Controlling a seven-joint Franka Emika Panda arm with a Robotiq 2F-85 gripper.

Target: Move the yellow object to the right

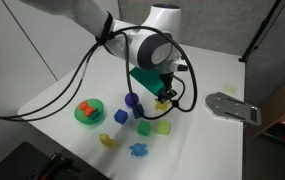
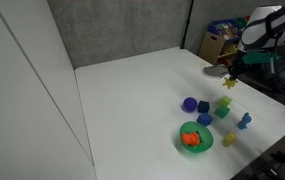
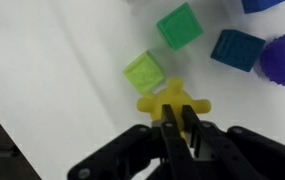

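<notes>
The yellow object, a pale-yellow star-shaped piece (image 3: 172,100), is held between my gripper's fingers (image 3: 179,125), which are shut on it. In both exterior views the gripper (image 1: 163,93) (image 2: 230,74) holds the star (image 1: 162,103) (image 2: 230,84) well above the white table, next to the group of small blocks. In the wrist view the star hangs just beside a lime-green cube (image 3: 142,72).
Below are a green cube (image 3: 179,25), a blue cube (image 3: 237,48) and a purple piece (image 3: 282,60). A green bowl (image 1: 89,118) holds an orange item. A deeper-yellow piece (image 1: 106,140) and a blue piece (image 1: 138,150) lie near the front. A grey metal part (image 1: 232,106) lies by the table edge.
</notes>
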